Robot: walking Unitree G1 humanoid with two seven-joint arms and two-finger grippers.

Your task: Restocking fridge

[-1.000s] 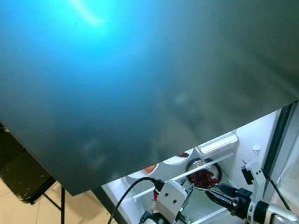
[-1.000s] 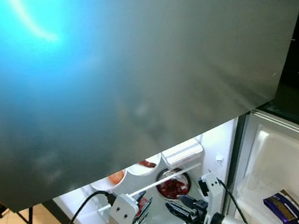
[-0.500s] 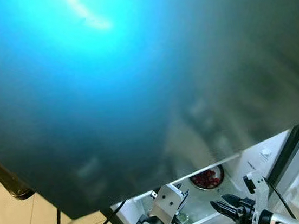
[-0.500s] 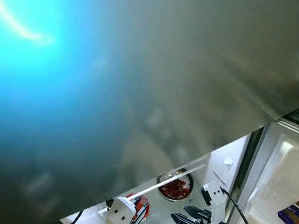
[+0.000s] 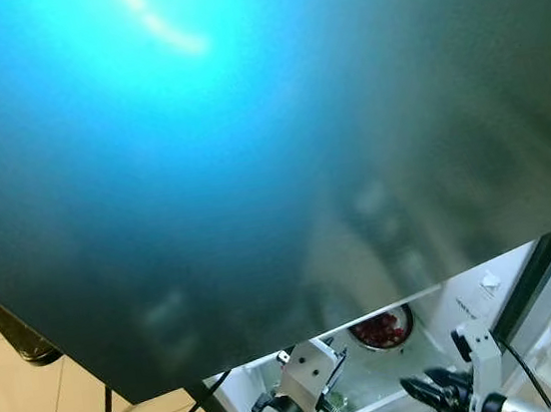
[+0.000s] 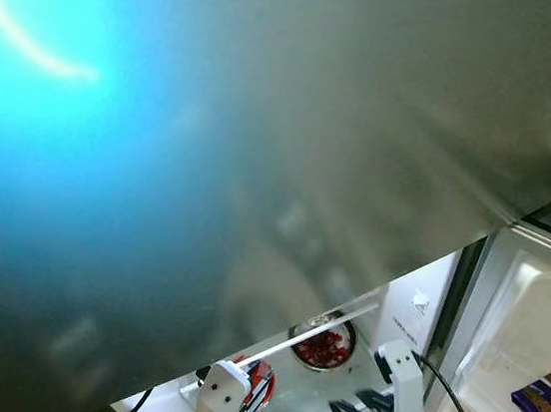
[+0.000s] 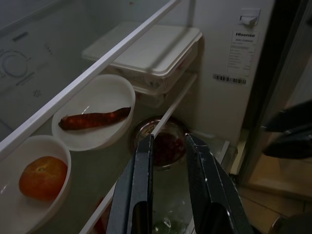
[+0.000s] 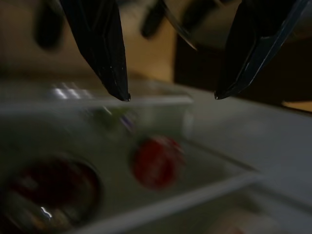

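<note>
A big, smooth, shiny fridge door (image 5: 248, 149) glows blue on top, and the open fridge (image 6: 423, 303) peeks out below it. Inside, a thin white rail runs along the shelf edge. A round glass bowl of dark red berries (image 7: 163, 141) sits low. Above it, a long reddish sausage (image 7: 92, 118) lies flat in a round white bowl, at an angle to the rail — beside it a round orange fruit (image 7: 43, 176) rests in a white bowl. A flat white plastic box (image 7: 151, 48) sits further along. A sticker reads "Hisense" (image 7: 242, 34).

The left gripper (image 7: 165, 144) has fingers slightly apart, holding nothing. The right gripper (image 8: 170, 95) gapes wide — a blurry red cap (image 8: 155, 161) sits beyond.
</note>
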